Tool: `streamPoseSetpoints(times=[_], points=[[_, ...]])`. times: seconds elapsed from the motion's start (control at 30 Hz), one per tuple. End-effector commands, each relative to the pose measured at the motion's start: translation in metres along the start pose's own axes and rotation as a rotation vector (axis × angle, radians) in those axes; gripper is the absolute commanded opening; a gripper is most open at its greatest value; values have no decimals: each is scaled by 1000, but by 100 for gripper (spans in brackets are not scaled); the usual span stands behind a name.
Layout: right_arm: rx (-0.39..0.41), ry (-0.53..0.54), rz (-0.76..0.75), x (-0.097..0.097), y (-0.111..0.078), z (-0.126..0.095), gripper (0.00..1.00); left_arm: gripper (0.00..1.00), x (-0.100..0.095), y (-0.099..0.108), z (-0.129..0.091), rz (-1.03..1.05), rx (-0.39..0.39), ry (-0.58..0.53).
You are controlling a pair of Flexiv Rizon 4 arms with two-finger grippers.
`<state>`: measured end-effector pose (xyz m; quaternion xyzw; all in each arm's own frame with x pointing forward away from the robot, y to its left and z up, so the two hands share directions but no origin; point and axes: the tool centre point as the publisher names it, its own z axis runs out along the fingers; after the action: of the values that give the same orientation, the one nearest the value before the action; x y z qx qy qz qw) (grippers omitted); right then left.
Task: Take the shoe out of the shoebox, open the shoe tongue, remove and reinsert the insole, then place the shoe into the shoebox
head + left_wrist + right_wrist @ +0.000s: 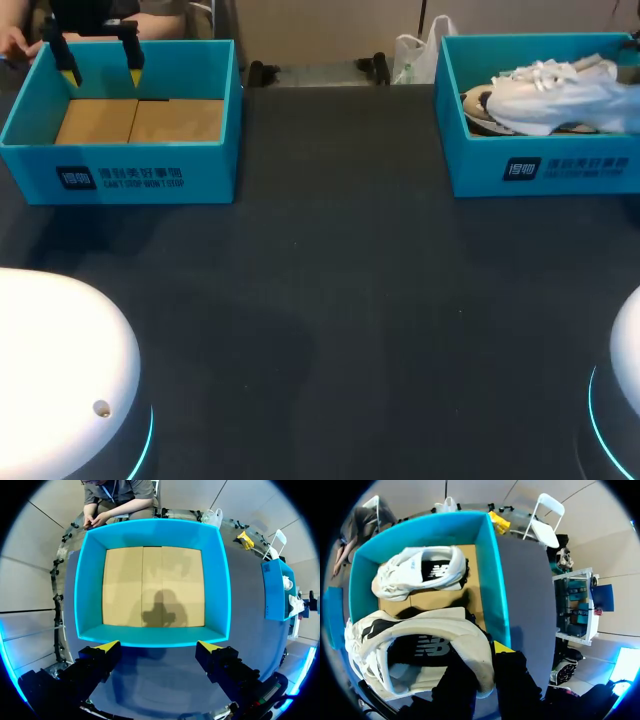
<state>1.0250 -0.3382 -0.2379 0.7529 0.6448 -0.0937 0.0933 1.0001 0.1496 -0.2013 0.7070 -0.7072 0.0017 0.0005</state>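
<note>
The shoe (447, 625) is seen at the near end of the shoebox (490, 580), apparently raised off its floor, with a second shoe (417, 572) lying flat beyond it. Its heel rim is grasped by the right gripper (482, 657), one finger inside the collar and one outside. The left gripper (157, 647) is held released above another blue box (90, 580), well apart across the table (340, 300). Only the taking-out is judged to be underway. The tongue, the insole's removal and reinsertion, and the return to the shoebox are left to be done.
</note>
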Motion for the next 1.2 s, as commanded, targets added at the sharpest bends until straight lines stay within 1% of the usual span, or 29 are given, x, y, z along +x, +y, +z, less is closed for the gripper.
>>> streamPoseSetpoints(times=[0.03, 0.23, 0.37, 0.47, 1.07, 1.13, 1.2], points=[[7, -17, -5, -1, -1, -45, 0, 100, 0, 0, -1, 0, -1, -2], [13, -30, -14, 6, -3, -75, 0, 100, 0, 0, -1, 0, -1, -2], [11, -39, -10, 7, -5, -87, 0, 100, 0, 0, -1, 0, -1, -2], [-32, -42, 63, 6, -6, -95, 0, 100, 0, 0, -1, 0, -1, -2], [-32, -42, 63, 6, -6, -95, 0, 100, 0, 0, -1, 0, -1, -2], [-48, -66, 55, 9, -12, -103, 0, 100, 0, 0, -1, 0, -1, -2], [-66, -59, 62, 12, -18, -111, 0, 100, 0, 0, -1, 0, -1, -2]])
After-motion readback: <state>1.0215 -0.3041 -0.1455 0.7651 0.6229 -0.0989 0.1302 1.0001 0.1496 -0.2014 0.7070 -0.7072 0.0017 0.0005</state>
